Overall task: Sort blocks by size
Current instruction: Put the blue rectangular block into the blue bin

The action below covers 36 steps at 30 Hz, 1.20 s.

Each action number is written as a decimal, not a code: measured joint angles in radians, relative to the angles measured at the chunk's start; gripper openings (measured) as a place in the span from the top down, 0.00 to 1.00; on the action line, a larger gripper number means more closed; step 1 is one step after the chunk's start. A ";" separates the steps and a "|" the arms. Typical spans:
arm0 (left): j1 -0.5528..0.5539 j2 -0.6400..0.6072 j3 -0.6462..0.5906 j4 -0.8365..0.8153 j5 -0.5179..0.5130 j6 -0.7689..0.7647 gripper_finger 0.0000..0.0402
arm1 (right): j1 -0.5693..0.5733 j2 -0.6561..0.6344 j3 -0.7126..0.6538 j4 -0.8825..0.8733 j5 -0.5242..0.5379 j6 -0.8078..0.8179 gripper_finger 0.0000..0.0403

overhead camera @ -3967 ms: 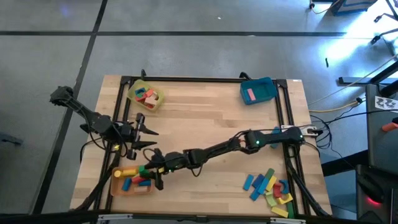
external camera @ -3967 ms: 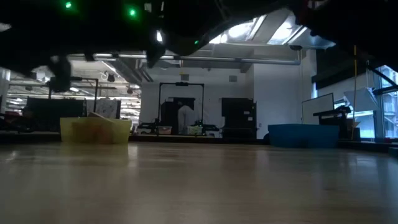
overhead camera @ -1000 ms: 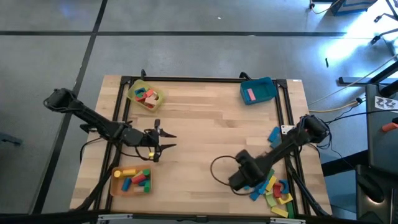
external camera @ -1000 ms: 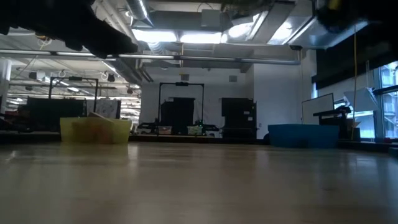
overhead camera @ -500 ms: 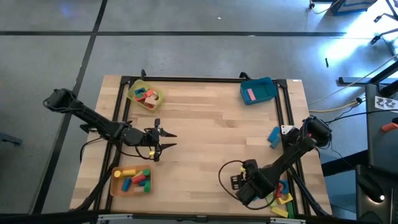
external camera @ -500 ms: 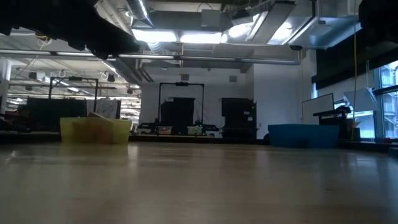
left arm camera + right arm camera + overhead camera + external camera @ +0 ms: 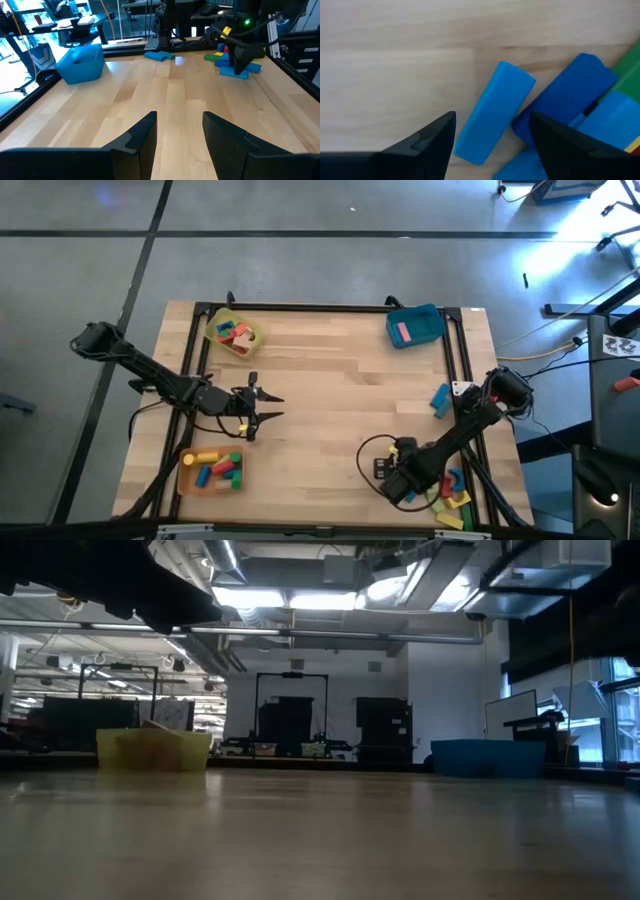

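A pile of blocks (image 7: 447,492) in blue, green, yellow and red lies on the table at the near right. My right gripper (image 7: 400,480) points down over the pile's left edge, open. In the right wrist view its fingers (image 7: 491,120) stand on either side of a blue bar (image 7: 492,117) that lies flat, leaning against other blue blocks (image 7: 570,95). Two blue blocks lie together near the right edge. My left gripper (image 7: 262,405) is open and empty, level above the table's left half.
A yellow tray (image 7: 232,333) with blocks stands at the far left. A blue tray (image 7: 415,325) with a pink block stands at the far right. An orange tray (image 7: 210,470) with several blocks stands at the near left. Bare wood lies across the table's middle (image 7: 330,380).
My right gripper has moved toward the table's near right and now stands over the left edge of the block pile. My left arm has moved down and a little sideways.
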 joint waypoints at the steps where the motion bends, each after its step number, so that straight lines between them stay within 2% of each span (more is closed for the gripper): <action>1: 0.000 0.000 0.000 0.000 0.000 0.000 0.64 | 0.000 0.000 -0.008 0.000 -0.005 0.007 0.37; 4: 0.000 0.000 0.000 0.000 0.000 0.000 0.64 | 0.000 -0.003 -0.027 0.017 -0.006 0.018 0.37; 8: 0.000 0.000 0.000 0.000 0.000 0.003 0.64 | 0.000 0.005 -0.037 0.028 0.053 -0.009 0.37; 19: 0.000 0.000 0.000 -0.003 0.000 0.004 0.64 | 0.000 -0.004 -0.086 0.121 0.024 -0.010 0.37; 29: 0.000 0.000 0.000 -0.002 0.000 0.007 0.64 | 0.000 -0.002 -0.087 0.131 0.005 -0.207 0.37; 36: 0.000 0.000 0.000 -0.002 0.000 0.008 0.64 | 0.000 -0.001 -0.087 0.129 0.005 -0.245 0.37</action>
